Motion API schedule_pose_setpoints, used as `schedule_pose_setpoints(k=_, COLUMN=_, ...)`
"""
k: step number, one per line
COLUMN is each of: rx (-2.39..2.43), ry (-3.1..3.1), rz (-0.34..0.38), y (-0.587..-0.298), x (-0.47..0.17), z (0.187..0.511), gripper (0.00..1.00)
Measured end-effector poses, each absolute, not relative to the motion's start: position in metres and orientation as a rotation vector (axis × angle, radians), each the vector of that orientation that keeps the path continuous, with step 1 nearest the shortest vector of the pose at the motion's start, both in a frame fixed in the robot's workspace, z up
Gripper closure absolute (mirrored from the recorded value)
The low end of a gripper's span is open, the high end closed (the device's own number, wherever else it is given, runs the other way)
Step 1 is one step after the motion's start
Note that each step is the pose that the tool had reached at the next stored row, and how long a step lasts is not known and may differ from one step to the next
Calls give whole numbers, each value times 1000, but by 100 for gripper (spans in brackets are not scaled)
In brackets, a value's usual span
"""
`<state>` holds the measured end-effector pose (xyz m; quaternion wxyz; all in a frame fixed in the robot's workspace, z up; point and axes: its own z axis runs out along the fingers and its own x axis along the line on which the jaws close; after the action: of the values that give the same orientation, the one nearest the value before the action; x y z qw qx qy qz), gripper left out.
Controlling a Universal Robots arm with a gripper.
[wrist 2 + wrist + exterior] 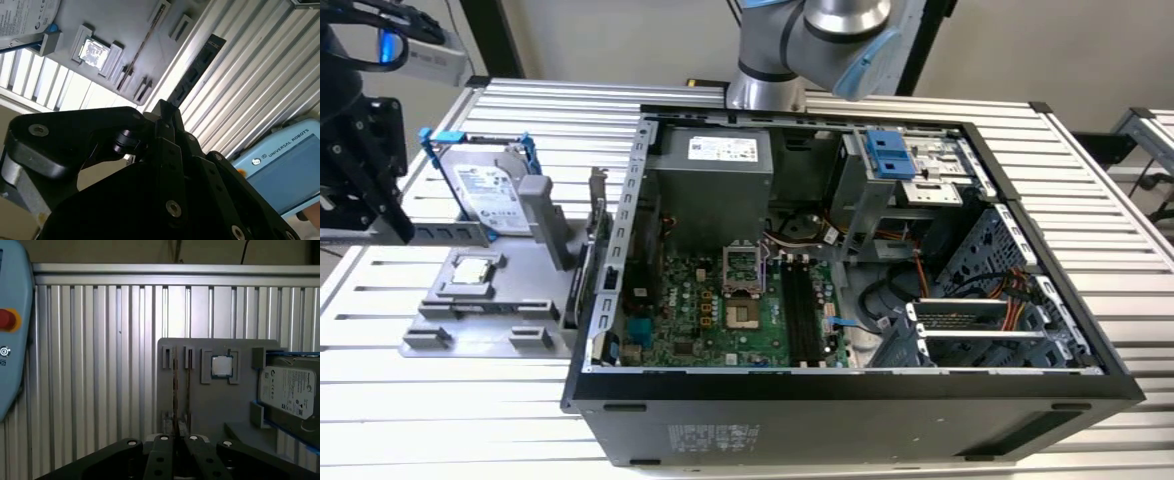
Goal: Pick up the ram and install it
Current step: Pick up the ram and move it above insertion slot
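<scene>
First wrist view: end effector (177,439) fingers look pinched together, ram stick held. It hangs well clear of the other ram (175,390) stick, which stands on edge in a slot of the grey fixture (240,405). The held ram shows as a thin line roughly in line with the closed tips. Ram already gripped. Black slots (801,305) on the motherboard (707,310) in the PC case (854,400) look empty, as far as I can tell.

Risks, my read:
- Closed tips already hold the stick, and a knock could chip or tilt it.
- A second thin slot runs just beside the first on the motherboard, so a small lateral offset means the wrong lane.
- CPU (221,366) and hard drive (292,390) sit further along the same fixture, and a sloppy departure could clip them.

Pose: in the exterior view the arm (807,40) is rooted at the case's 12 o'clock. The fixture sits at the case's 9 o'clock on the worktop (454,420). The black wrist assembly (358,165) hangs at the fixture's 9 o'clock, apparently aimed down at it.
</scene>
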<state>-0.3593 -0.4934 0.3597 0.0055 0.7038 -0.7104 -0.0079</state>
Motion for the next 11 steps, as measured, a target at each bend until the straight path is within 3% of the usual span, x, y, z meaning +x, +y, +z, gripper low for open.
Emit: schedule_pose_setpoints(k=11, rx=2203, ry=-2224, rz=-25, y=-492, x=-360, z=382, gripper=100)
